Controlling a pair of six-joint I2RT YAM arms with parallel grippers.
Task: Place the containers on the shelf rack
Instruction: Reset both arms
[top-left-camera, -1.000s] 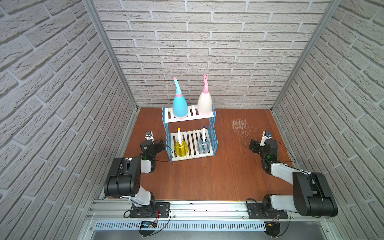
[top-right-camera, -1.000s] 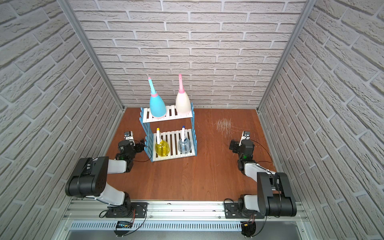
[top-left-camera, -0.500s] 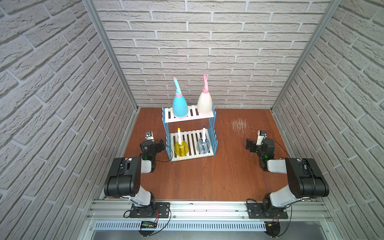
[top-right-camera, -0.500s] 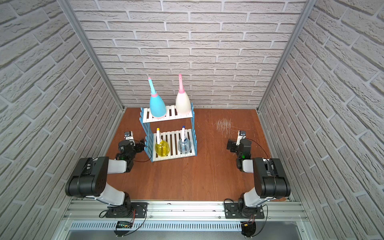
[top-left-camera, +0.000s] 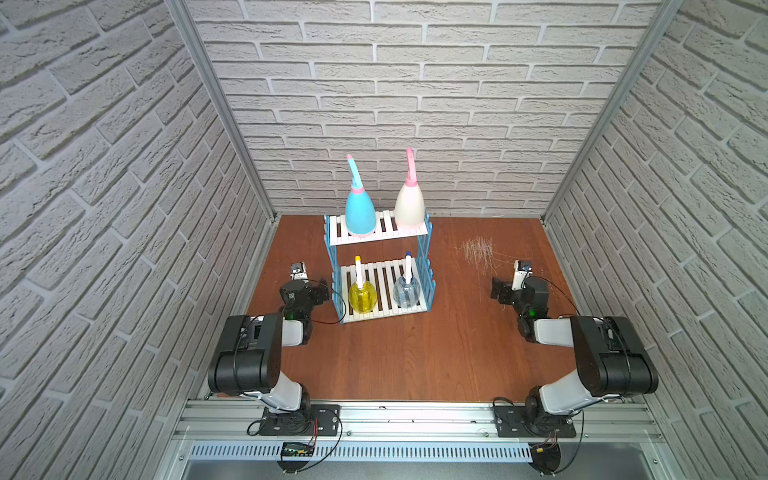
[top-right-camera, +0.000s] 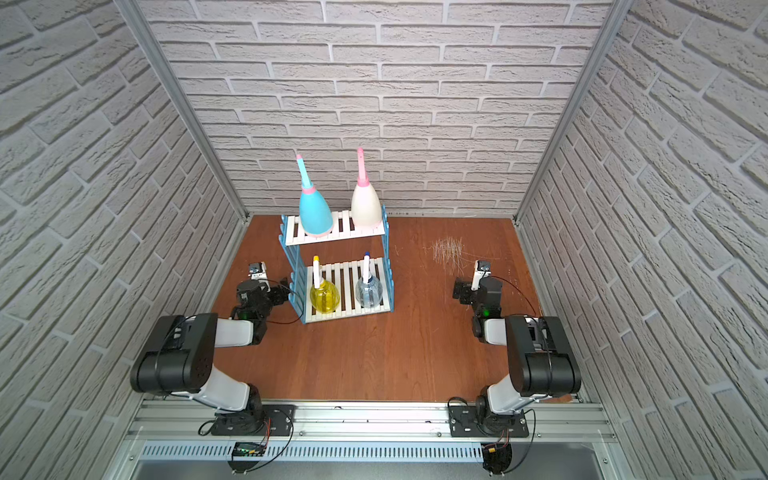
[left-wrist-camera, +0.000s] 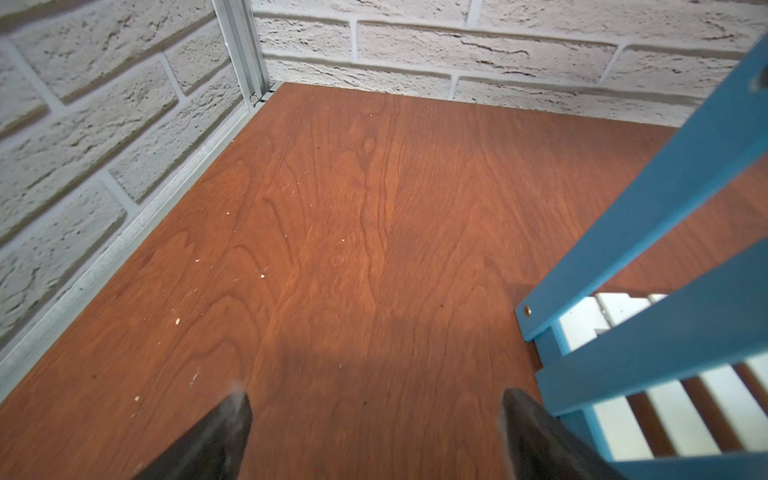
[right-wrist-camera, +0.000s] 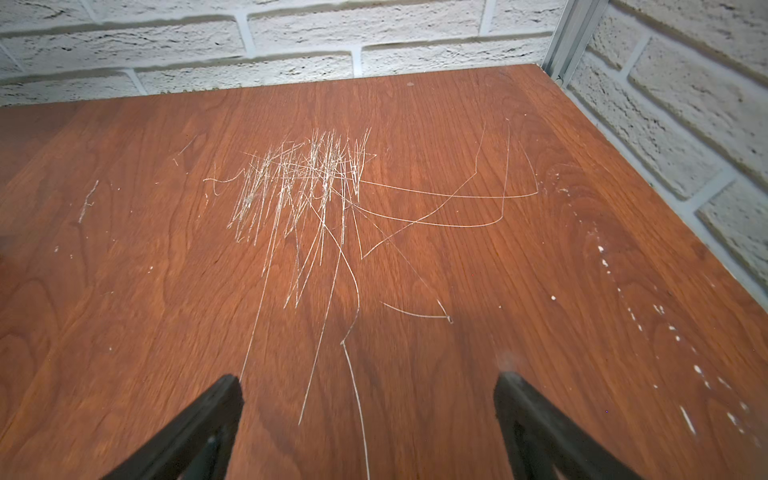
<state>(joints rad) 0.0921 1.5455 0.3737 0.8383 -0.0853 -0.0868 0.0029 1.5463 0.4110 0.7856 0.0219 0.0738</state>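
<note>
**On the rack, all four bottles stand in place**

On the upper shelf (top-left-camera: 385, 226) of the rack (top-left-camera: 427, 266) you have the light-blue bottle (top-left-camera: 360, 216) and the cream bottle (top-left-camera: 409, 210). They stand upright side by side with their long nozzles pointing up. On the lower shelf (top-left-camera: 384, 282) the yellow bottle (top-left-camera: 362, 296) and the clear bottle (top-left-camera: 406, 292) also stand upright, well inside the blue side frames. Both top views agree on this.

You will find no bottle on the table (top-left-camera: 415, 353). The only thing on the wood is a patch of pale scratches (right-wrist-camera: 307, 187) ahead of the right arm.

Your left gripper (left-wrist-camera: 376, 401) is spread wide and holds nothing. It sits low over the table, just beside the rack's blue side frame. Whether it touches the frame cannot be told. Your right gripper (right-wrist-camera: 368, 380) is also spread wide and empty. It is on the far side of the table, well apart from the rack and facing the scratches.

Judging from how things lie, the placing looks finished, with every bottle shelved and none leaning. At most you have to bring the arms to rest. Take care on the left side, because a careless swing so close to the frame could nudge the rack and rock the tall bottles on top.
</note>
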